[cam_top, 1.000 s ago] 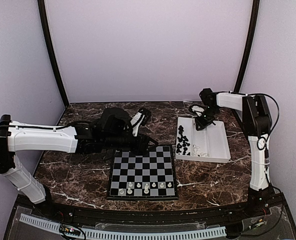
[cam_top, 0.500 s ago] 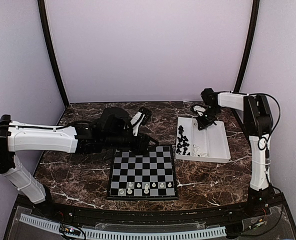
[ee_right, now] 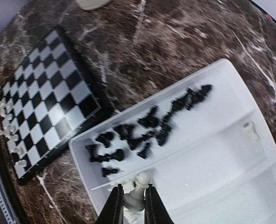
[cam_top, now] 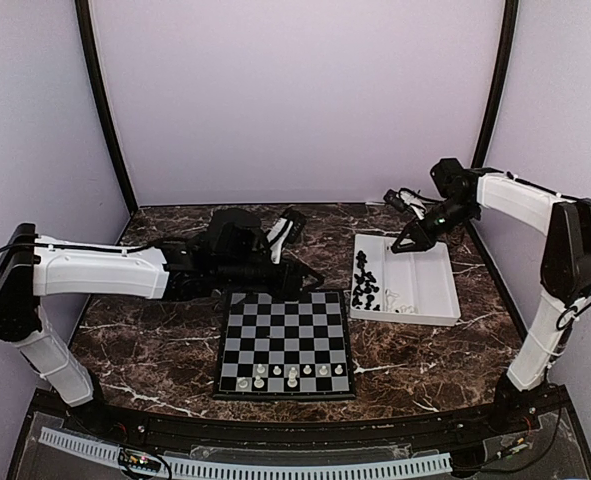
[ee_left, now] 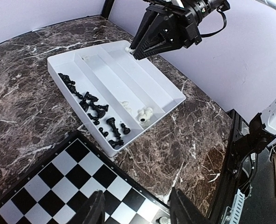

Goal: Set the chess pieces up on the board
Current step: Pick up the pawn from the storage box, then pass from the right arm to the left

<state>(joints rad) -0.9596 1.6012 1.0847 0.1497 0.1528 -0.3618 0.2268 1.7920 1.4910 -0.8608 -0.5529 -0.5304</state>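
Since the earlier frame, the right arm has swung outward and raised the right hand clear of the white tray; the left arm has barely shifted.

Step in hand: transfer of one white chess piece, apparently a pawn, pinched between the fingers of the right hand above the tray. Several white pieces stand on the near ranks of the board. Black pieces lie in the tray's left compartment. The left hand hovers at the board's far edge, fingers apart, holding nothing.

Next move: carry the piece to the left hand and pass it over.

No brand, label or legible writing is visible.
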